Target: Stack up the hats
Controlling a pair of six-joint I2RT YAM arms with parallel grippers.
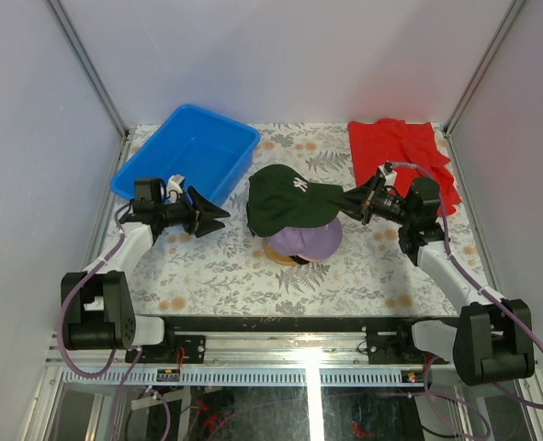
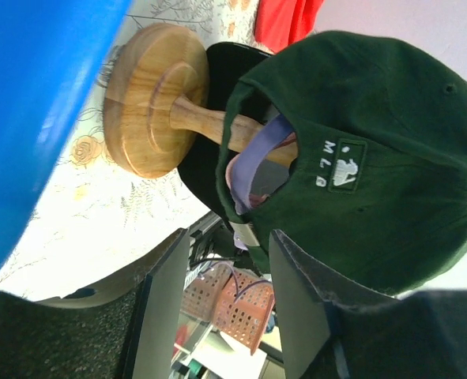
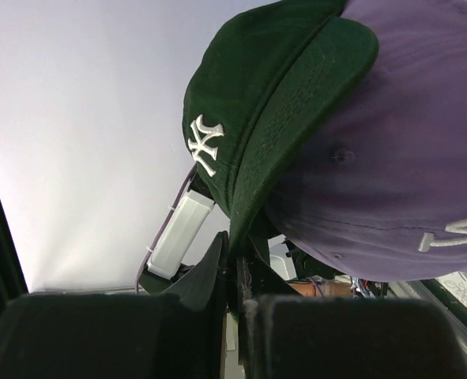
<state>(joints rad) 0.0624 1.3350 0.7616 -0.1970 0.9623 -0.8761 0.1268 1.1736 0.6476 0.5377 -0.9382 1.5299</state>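
Right gripper: fingers clamped on the brim of the dark green cap. That cap sits atop the lavender cap on the wooden stand. Left gripper: fingers apart, empty, just left of the stack.

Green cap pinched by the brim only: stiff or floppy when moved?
Brim likely stiff: the right gripper pinches the green cap by its edge, curve intact. Crown probably soft and light, draping over the purple cap. A sideways push may tilt it; the stand has a thin stem.
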